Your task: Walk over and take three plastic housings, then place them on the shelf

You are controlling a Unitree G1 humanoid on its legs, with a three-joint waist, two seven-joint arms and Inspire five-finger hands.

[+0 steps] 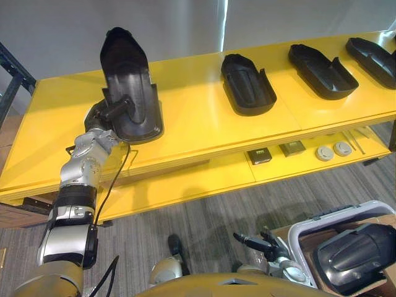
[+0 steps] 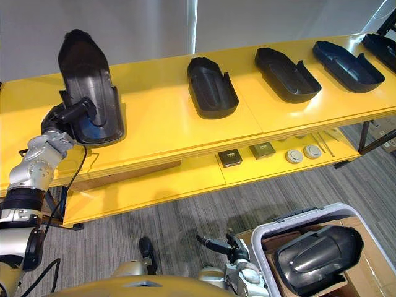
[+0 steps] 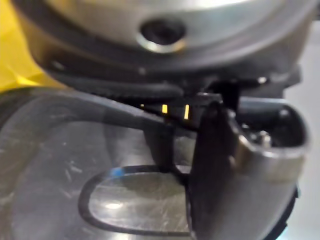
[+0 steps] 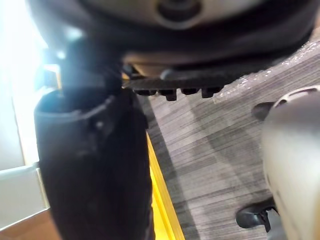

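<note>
Top shelf (image 1: 185, 127): left housing (image 1: 127, 74) is tilted up over the left part, with the left robot hand (image 1: 111, 111) clamped on its near-left edge. Well apart to its right, second housing (image 1: 247, 83), third housing (image 1: 322, 71) and fourth housing (image 1: 374, 54) lie in a row running right and slightly back. Lower shelf (image 1: 204, 176) beneath: two small boxes (image 1: 259, 156) side by side, two round discs (image 1: 323, 153) just right of them. On the floor front-right, bin (image 1: 296, 235) holds a fifth housing (image 1: 356, 250), right robot hand (image 1: 263, 242) just left of it.
</note>
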